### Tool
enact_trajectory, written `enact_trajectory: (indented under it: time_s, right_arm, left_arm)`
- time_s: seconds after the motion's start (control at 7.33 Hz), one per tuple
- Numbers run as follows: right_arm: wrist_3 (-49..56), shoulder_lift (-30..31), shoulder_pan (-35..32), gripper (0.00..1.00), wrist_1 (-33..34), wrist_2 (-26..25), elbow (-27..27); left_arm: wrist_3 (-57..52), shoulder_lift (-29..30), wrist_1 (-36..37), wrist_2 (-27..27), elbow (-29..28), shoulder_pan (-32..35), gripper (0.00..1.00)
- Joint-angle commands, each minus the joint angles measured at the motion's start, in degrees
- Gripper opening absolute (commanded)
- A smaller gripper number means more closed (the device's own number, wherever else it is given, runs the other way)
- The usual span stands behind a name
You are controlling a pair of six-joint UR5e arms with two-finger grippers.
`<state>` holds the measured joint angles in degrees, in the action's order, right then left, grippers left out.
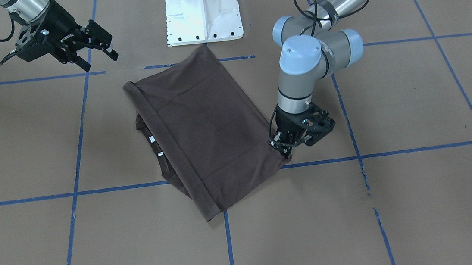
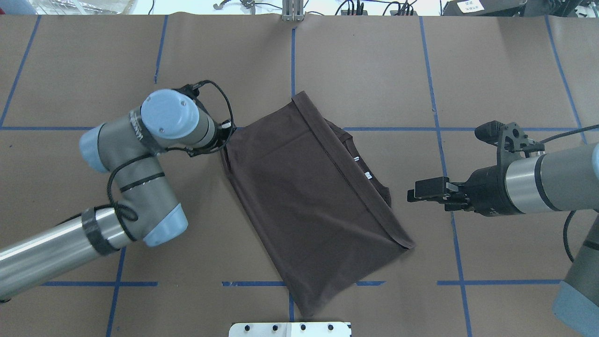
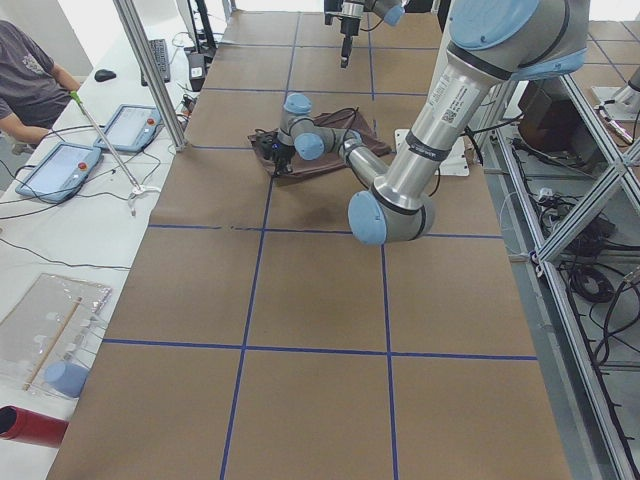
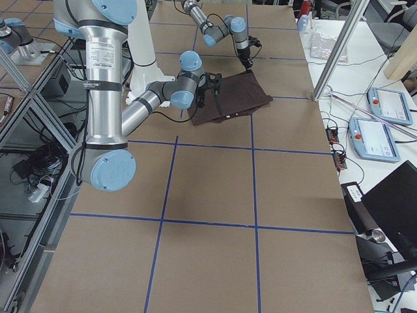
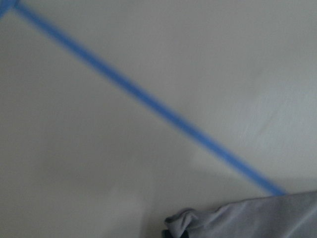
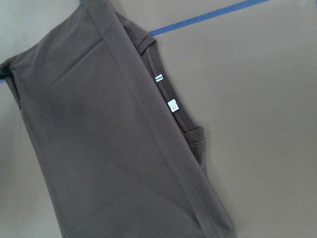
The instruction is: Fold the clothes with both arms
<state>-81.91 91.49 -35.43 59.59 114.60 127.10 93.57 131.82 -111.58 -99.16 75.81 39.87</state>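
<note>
Since the front-facing view reads best, starting there: the brown T-shirt (image 1: 209, 126) lies mid-table, folded into a slanted rectangle on the paper-covered table (image 1: 410, 102). One corner is just beside the white pedestal (image 1: 202, 10). The collar and two white neck labels (image 1: 151, 138) poke out past the hemmed edge. The left gripper (image 1: 285, 153) is down at the shirt's corner by a blue tape line (image 1: 415, 148), fingers pinched together on the fabric. The right gripper (image 1: 100, 60) hangs above the table, apart from the shirt, jaws wide and empty.

Overhead: the left arm's wrist joint (image 2: 173, 117) hides its own gripper, and the shirt corner runs under it. The right gripper (image 2: 414, 194) is near the collar side, not touching.

Exterior left: the left arm stands in front of part of the shirt. The side bench has a person's sleeve (image 3: 25, 85), two tablets (image 3: 60, 170), a keyboard (image 3: 160, 55), a mouse (image 3: 105, 75) and a red cylinder (image 3: 30, 425). A clear tray (image 3: 50, 320) holds a thin stick, and I can't tell what else.

Exterior right: the right arm's gripper hides some of the shirt's left part. The tablets are on the bench, with a black case (image 4: 391, 202) nearer the camera.

Left wrist: blurry. Paper, a tape line and bunched fabric (image 5: 237, 218) at the bottom edge. Fingertips just in frame.

Right wrist: shirt, collar and labels (image 6: 172, 105) on paper. Fingers out of frame.
</note>
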Motion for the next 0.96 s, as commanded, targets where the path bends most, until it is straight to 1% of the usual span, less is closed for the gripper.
enact_trajectory:
  time_s: [0.0, 0.14, 0.27, 0.41, 0.55, 0.82]
  right_arm:
    - [0.0, -0.1, 0.0, 1.0, 0.0, -0.3, -0.5]
    - [0.0, -0.3, 0.1, 1.0, 0.0, -0.3, -1.0]
    - [0.0, -0.4, 0.1, 1.0, 0.0, -0.3, -1.2]
    - [0.0, -0.5, 0.2, 1.0, 0.0, -0.3, -1.5]
    - [0.0, -0.5, 0.2, 1.0, 0.0, -0.3, -1.6]
    - [0.0, -1.7, 0.2, 1.0, 0.8, -0.4, -2.6]
  left_arm:
    - [-8.8, 9.5, -12.0, 2.3, -15.3, 4.3, 0.0]
    - [-10.2, 10.6, -20.3, 6.0, -19.0, 4.1, 0.0]
    - [-10.3, 12.4, -23.6, 6.3, -24.5, 3.9, 0.0]
    - [-13.6, 12.0, -24.7, 6.9, -24.8, 3.5, 0.99]
    - [-14.1, 12.0, -25.0, 8.7, -24.7, 3.1, 1.0]
    - [-16.9, 12.0, -24.8, 8.2, -23.6, 3.9, 1.0]
